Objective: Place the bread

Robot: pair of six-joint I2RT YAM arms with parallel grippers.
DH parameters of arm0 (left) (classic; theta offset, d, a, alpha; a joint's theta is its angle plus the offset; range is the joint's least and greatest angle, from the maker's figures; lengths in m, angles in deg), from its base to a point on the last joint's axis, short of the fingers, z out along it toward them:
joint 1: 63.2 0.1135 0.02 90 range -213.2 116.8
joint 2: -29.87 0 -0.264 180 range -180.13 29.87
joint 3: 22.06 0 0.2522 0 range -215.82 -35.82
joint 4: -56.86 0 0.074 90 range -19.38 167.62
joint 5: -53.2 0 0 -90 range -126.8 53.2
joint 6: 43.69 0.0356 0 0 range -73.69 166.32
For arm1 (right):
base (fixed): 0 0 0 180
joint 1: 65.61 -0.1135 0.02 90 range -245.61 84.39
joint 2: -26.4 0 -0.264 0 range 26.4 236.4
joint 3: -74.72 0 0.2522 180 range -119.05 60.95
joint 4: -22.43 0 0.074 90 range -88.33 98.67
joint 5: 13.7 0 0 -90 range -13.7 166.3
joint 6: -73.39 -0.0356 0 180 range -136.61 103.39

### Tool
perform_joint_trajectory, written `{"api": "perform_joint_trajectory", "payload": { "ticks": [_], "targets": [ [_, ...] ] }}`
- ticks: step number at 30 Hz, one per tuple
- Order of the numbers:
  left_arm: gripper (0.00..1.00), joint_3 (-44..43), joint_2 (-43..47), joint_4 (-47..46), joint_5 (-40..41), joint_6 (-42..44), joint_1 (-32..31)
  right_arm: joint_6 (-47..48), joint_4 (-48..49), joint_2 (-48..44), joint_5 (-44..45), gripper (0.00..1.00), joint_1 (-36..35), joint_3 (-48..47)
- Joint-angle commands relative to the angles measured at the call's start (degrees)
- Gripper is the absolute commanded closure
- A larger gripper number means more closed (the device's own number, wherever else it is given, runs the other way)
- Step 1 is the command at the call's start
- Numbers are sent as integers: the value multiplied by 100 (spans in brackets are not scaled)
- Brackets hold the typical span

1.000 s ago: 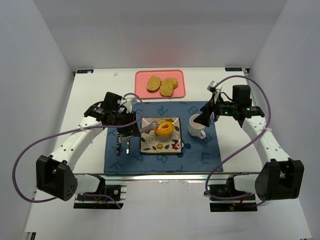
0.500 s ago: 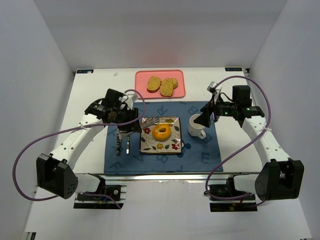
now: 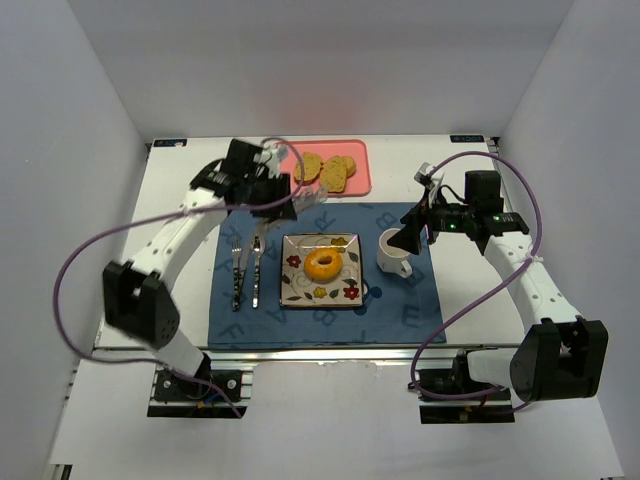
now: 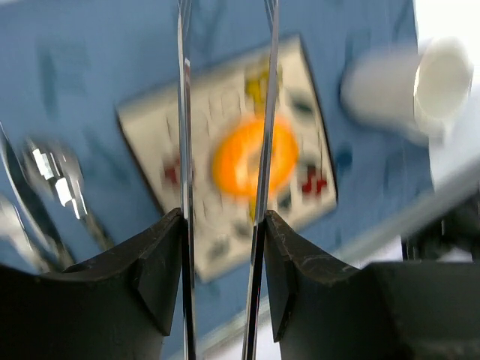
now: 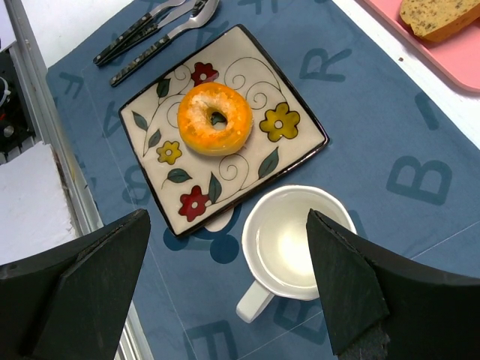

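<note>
See the bread (image 3: 323,263) lying flat in the middle of the flower plate (image 3: 296,245). See the left gripper (image 3: 297,198) holding metal tongs by the pink tray (image 3: 285,160), the right gripper (image 3: 408,238) apart above the white cup (image 3: 393,254).

Glossy golden-crusted bread (image 5: 216,118), glazed floral plate (image 5: 304,142), smooth glossy white mug (image 5: 296,240), matt blue cloth mat (image 5: 360,112), shiny metal cutlery (image 5: 196,13), smooth pink plastic tray (image 5: 457,52)

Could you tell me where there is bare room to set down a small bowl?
The placemat is bare along its near edge, in front of the plate and cutlery; so is the table right of the tray. The middle is crowded: the bread on the plate, the mug close beside it.
</note>
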Motion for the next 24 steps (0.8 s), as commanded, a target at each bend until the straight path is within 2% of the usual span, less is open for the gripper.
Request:
{"api": "perform_joint_trajectory", "payload": {
  "ticks": [1, 2, 4, 5, 6, 8, 10, 14, 19, 24],
  "targets": [
    [46, -962, -786, -756, 379, -15, 31, -49, 186, -18, -162, 11, 41, -60],
    [46, -1530, -1328, -748, 372, -24, 57, -23, 177, -18, -162, 11, 33, -87],
    [46, -2140, -1867, -582, 302, -41, 206, 56, 142, -27, -145, 11, 33, -104],
    [46, -2465, -2409, -476, 66, -15, 268, 65, 142, -27, -145, 11, 41, -113],
    [45, -3146, -2667, -223, 3, 11, 321, 74, 142, -27, -136, 11, 41, -122],
    [45, -3713, -3203, -107, -198, 134, 461, 57, 177, -62, -127, 11, 33, -105],
    [40, -3699, -3267, -509, -567, 30, 681, 13, 220, -88, -101, 11, 41, -43],
    [40, -3962, -3592, -475, -629, 240, 734, 39, 168, -159, -66, 11, 41, 18],
    [41, -3550, -3689, -774, -920, 310, 734, 92, 133, -132, -48, 11, 59, 27],
    [42, -2856, -3303, -1405, -1297, 293, 734, 109, 124, -106, -39, 11, 59, 27]
  ]
}}
